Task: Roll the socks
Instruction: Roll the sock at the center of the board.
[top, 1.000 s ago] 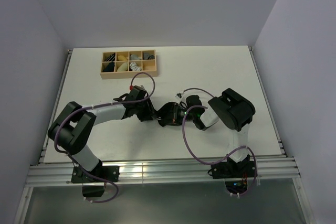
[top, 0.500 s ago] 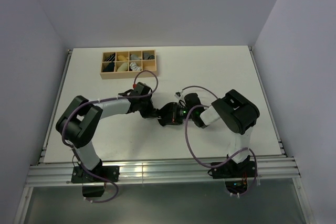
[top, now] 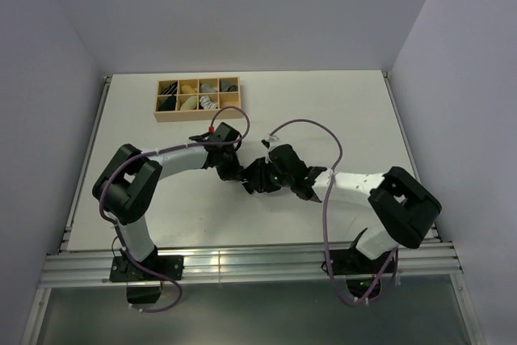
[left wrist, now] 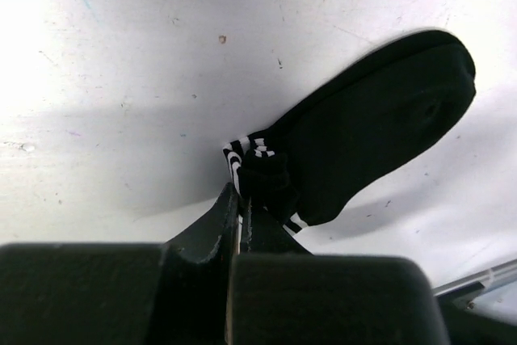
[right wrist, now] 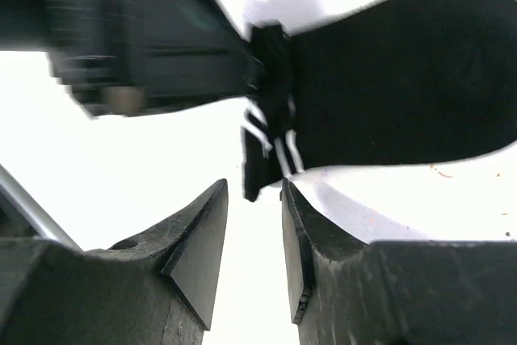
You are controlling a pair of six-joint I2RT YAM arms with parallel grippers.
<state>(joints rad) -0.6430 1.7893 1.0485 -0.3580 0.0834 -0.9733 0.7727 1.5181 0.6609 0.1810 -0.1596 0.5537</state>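
Note:
A black sock (left wrist: 371, 119) with two white bands near its cuff lies flat on the white table, mid-table between the two arms (top: 255, 184). My left gripper (left wrist: 244, 193) is shut on the bunched cuff, its fingers pressed together with fabric between them. In the right wrist view the same sock (right wrist: 404, 78) spreads to the right, and the left gripper (right wrist: 161, 46) holds its cuff from the left. My right gripper (right wrist: 254, 190) stands open just short of the cuff's banded edge, with nothing between its fingers. From above, the left gripper (top: 235, 170) and right gripper (top: 269, 170) sit close on either side of the cuff.
A wooden compartment box (top: 199, 117) stands at the back left, holding several sock rolls, among them a white striped one (top: 208, 103). The right arm's elbow (top: 401, 206) reaches toward the table's right side. Purple cables loop above both wrists.
The left gripper has shut on the sock's cuff. The right gripper has opened and let go of it. The right arm's elbow swung out to the right and nearer the front edge.

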